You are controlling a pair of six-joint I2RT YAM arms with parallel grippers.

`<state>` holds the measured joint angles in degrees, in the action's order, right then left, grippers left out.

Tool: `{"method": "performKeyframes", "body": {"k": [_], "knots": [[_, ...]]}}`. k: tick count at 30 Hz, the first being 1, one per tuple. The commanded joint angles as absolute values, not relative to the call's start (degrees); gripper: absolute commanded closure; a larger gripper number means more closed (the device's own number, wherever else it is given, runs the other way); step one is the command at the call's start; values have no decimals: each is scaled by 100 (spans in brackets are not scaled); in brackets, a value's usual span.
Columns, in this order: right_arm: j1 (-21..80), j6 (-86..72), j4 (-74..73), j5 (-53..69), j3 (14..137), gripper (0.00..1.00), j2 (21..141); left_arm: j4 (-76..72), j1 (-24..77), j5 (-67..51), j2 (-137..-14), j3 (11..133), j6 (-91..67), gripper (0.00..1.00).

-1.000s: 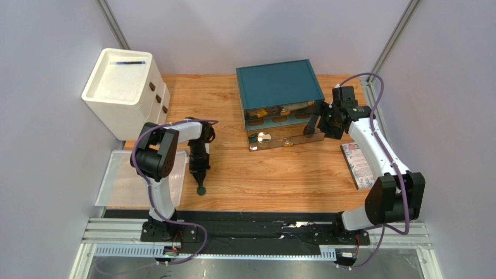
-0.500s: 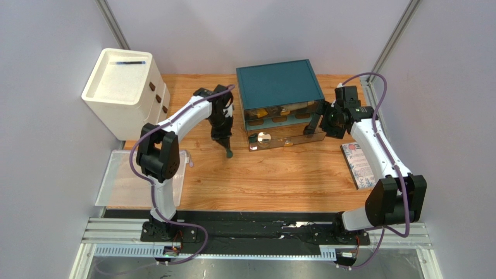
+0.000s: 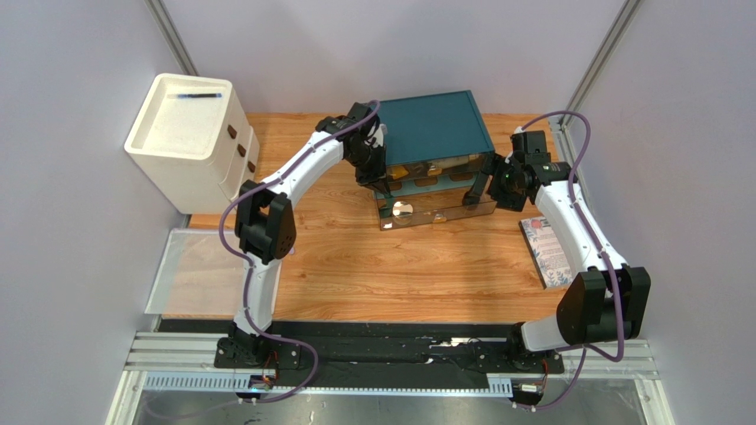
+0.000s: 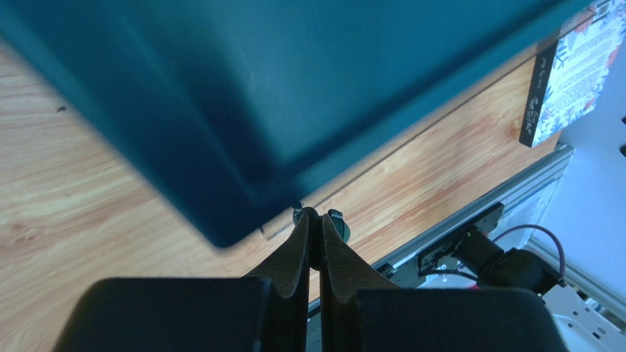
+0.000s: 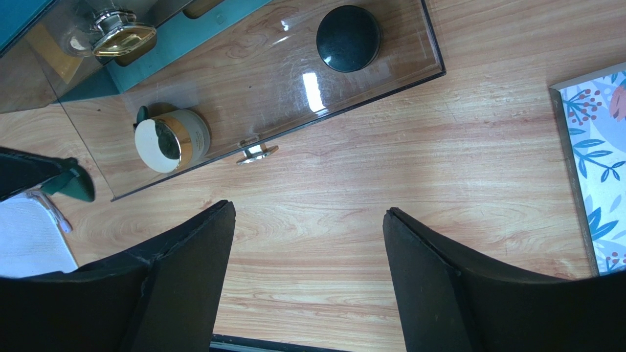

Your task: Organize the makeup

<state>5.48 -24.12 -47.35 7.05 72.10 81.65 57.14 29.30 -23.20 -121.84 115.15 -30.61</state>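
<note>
I am on the stowing step. My left claw [image 4: 316,220] is clenched on a flat dark-green disc [image 5: 76,185], pinched edge-on at the very fingertips. In the left wrist view only slivers of green show on either side of the pads.

From above, that claw sits at the front left corner of the box [image 3: 426,128]. The right wrist view puts the disc just beside the left end of the open drawer [image 5: 242,70], not yet over its floor. I cannot tell how high it hangs above the drawer wall.

My right claw [image 5: 308,213] is released and grasps nothing. It hovers over the table [image 5: 477,147] in front of the drawer, with the booklet [image 5: 591,169] off to its right.

Two things already lie in the drawer: a dark jar [image 5: 348,38] toward the right end and a gold-rimmed jar [image 5: 171,139] near the left front.

As I judge it, the next move is to carry the disc over the left wall, lower it onto the free floor between the two jars, and only then let go. The gold-rimmed jar sits close to the way in, so I would pass behind it. The grip is thin, so I would go slowly and keep the right claw where it is, out of the way.
</note>
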Motion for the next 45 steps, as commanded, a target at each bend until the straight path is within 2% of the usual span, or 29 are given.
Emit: {"method": "performKeyframes", "body": {"k": [1,2,5,7,8,9,23,24,25,26,27,28,29,31,32,36,37,38,39,40,41,45], "knots": [[501,-2338,-4623,782,7313,23,8112,5485,3041,-2558,-12462,11935,-3401,88],[501,-2329,-4623,791,7313,23,8130,5423,3058,-2540,-12480,11944,-3410,87],[510,-2311,-4623,835,7304,23,8139,5248,3103,-2435,-12480,11944,-3463,71],[510,-2303,-4623,853,7295,23,8121,5116,3120,-2347,-12445,11909,-3524,53],[510,-2294,-4623,861,7295,23,8130,5072,3120,-2338,-12419,11892,-3533,42],[510,-2303,-4623,861,7286,23,8130,5054,3120,-2338,-12402,11909,-3533,1],[492,-2346,-4658,818,7207,24,8025,4790,3129,-1706,-11506,11681,-3296,1],[492,-2364,-4658,826,7172,24,8007,4677,3112,-1688,-11461,11672,-3278,3],[475,-2443,-4658,852,7154,24,7989,4571,3111,-1696,-11409,11637,-3252,10],[449,-2478,-4658,913,7111,24,7954,4492,3085,-1740,-11356,11637,-3269,38],[448,-2522,-4650,949,7032,24,7928,4343,3068,-1819,-11347,11628,-3287,71],[440,-2583,-4632,984,6970,24,7902,4290,3059,-1828,-11329,11671,-3305,82],[413,-2714,-4623,1037,6918,25,7884,4219,3050,-1846,-11338,11689,-3322,89],[396,-2873,-4536,1247,6725,25,7787,3973,3006,-1951,-11355,11742,-3322,94],[387,-3048,-4457,1422,6654,26,7761,3929,2988,-1942,-11416,11777,-3383,100],[387,-3489,-4202,1854,6241,36,7629,3718,2831,-2179,-11820,12128,-3629,100],[395,-3559,-4140,1950,6084,49,7585,3709,2760,-2223,-11926,12329,-3699,100],[387,-3620,-4000,2125,6004,56,7576,3665,2725,-2328,-12118,12409,-3813,100],[395,-3699,-3938,2205,5933,76,7567,3578,2690,-2364,-12216,12488,-3884,100],[387,-3718,-3877,2258,5863,92,7559,3499,2637,-2399,-12286,12568,-3954,100],[413,-3709,-3815,2241,5775,100,7585,3420,2611,-2452,-12426,12594,-4086,100],[571,-3271,-3797,1864,5678,100,7699,3077,2488,-2566,-12752,12656,-4429,100]]}}
